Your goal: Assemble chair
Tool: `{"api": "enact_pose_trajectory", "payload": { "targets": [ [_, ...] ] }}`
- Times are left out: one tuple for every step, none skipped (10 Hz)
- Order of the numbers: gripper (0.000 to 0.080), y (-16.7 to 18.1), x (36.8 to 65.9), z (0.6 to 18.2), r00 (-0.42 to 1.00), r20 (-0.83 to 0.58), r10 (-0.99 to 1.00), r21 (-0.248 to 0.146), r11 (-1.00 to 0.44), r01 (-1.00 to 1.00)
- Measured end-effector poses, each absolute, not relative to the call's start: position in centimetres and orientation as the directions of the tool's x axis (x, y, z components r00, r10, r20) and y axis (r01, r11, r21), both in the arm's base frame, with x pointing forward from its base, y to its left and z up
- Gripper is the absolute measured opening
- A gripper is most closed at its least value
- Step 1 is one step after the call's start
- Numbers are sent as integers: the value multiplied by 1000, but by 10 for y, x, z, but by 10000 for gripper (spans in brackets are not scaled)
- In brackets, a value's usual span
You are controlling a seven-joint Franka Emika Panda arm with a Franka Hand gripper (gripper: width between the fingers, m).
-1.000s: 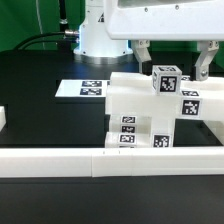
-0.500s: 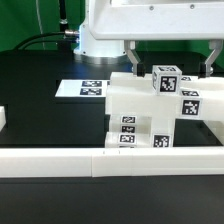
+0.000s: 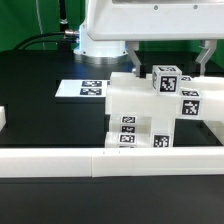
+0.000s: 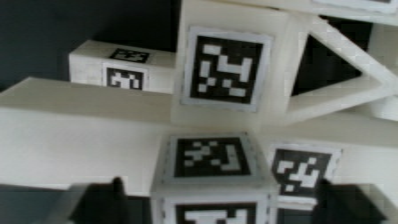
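The chair (image 3: 150,112) is a glossy white blocky structure with black-and-white tags, standing just behind the border wall at the exterior view's right. A tagged block (image 3: 165,78) sits at its top. My gripper (image 3: 168,60) hangs over that block, open, with one finger on each side and a gap to both. In the wrist view the dark fingertips (image 4: 111,203) stand apart on either side of the tagged block (image 4: 214,170), with more tagged chair parts (image 4: 226,65) beyond. Nothing is held.
The long low white border wall (image 3: 90,158) runs along the front. The marker board (image 3: 88,88) lies flat on the black table behind the chair, toward the exterior view's left. A small white piece (image 3: 3,118) shows at the left edge. The robot base (image 3: 95,35) stands behind.
The fingers have stayed about as wide apart around the top tagged block in the first half second. The chair has not moved.
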State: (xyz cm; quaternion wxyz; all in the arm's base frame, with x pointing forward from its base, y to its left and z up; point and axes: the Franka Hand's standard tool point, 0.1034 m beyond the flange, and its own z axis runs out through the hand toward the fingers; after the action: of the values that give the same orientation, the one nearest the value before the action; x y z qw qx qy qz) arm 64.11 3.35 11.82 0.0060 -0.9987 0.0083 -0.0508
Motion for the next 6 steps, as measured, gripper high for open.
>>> {"api": "enact_pose_trajectory", "payload": {
  "targets": [
    [392,33,641,118,995,101,-17,-13,-1000,-16],
    [392,33,641,118,995,102,-17,-13,-1000,-16],
    [284,33,641,118,995,102,-17,-12,-1000,-16],
    [284,33,641,118,995,102,-17,-12,-1000,-16],
    [284,32,641,118,993,102,-61,-16,-998,-60],
    [284,29,641,118,989,106,-102,-22,-995,-100]
  ]
}}
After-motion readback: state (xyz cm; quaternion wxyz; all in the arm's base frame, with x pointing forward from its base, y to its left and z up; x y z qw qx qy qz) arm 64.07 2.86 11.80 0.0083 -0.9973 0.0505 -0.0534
